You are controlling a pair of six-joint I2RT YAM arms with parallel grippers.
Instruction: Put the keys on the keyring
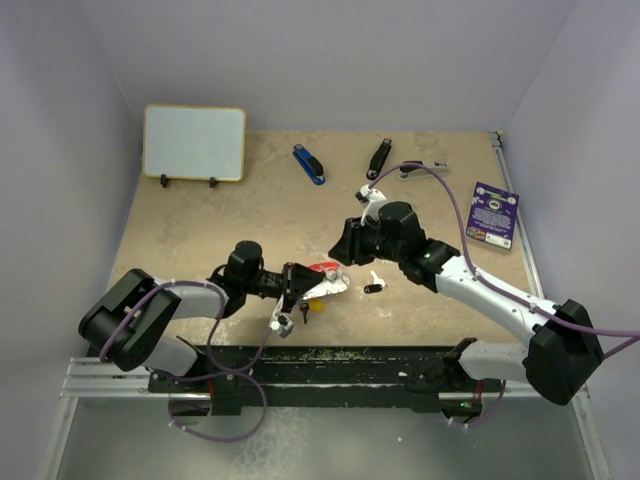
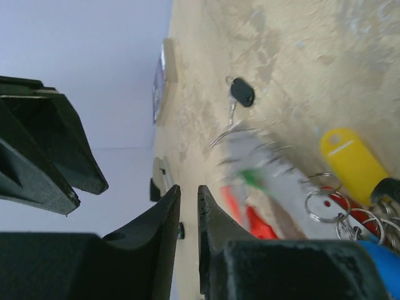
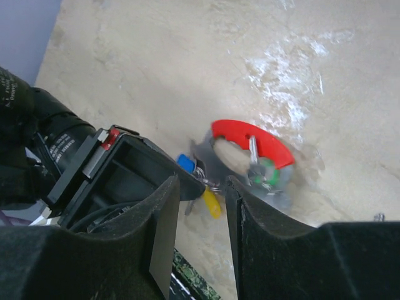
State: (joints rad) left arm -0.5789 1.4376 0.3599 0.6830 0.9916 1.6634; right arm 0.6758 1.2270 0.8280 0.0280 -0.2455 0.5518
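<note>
Centrally: keyring (image 1: pixel 326 282) far from table (image 1: pixel 220 230) edges; black key (image 1: pixel 373 287) near.

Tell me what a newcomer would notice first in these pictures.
The red oval plastic keyring fob stands out mid-table, with the black left gripper and right gripper crowded around it. A small black-headed metal key lies alone just right of the fob. A white rectangular board stands at the back left.

Desk (image 1: pixel 200 240): whiteboard (image 1: pixel 194 142) at far-left corner, blue stapler (image 1: pixel 309 164), black stapler (image 1: pixel 379 157) by far edge, card (image 1: pixel 493 213) at right edge, key (image 1: pixel 373 287) near middle.
</note>
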